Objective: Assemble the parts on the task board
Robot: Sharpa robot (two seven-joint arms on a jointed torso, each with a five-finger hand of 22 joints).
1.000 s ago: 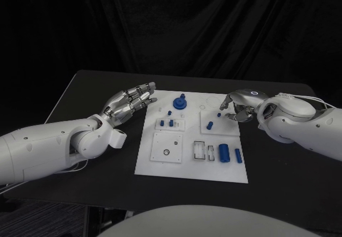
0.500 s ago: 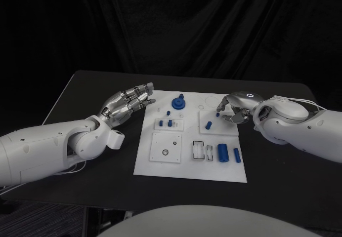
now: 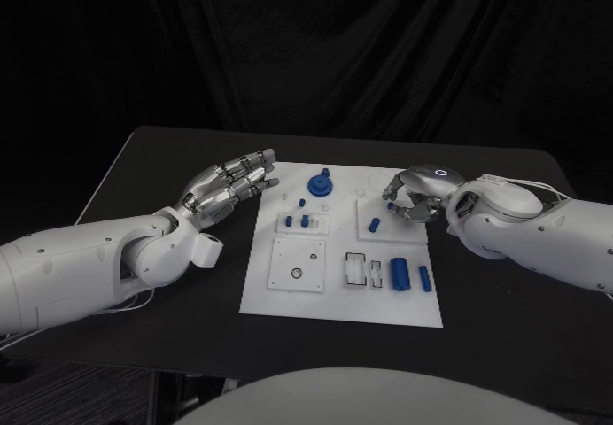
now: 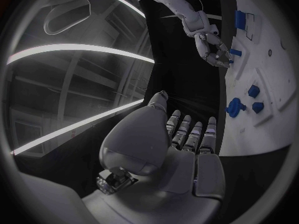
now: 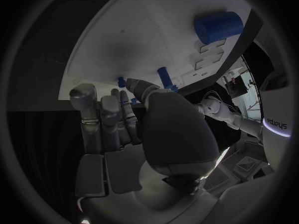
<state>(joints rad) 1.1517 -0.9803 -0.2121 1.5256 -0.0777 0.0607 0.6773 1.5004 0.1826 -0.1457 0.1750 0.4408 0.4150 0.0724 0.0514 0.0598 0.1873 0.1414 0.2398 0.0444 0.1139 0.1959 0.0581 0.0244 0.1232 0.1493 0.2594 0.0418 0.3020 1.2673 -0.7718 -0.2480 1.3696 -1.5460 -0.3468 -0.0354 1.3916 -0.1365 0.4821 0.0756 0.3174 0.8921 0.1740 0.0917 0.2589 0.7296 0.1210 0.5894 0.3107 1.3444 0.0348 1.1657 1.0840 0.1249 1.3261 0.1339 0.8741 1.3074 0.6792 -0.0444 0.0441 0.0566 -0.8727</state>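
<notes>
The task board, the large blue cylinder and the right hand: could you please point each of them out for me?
task board (image 3: 300,301): head view, a bare patch near its front left corner.
large blue cylinder (image 3: 401,274): head view, middle of its body.
right hand (image 3: 411,197): head view, middle of the hand.

Right hand (image 3: 411,197) covers the board's (image 3: 297,304) far right part; whether it touches the peg (image 3: 376,225) can't be told. Small holes near the peg too tiny to read.
</notes>
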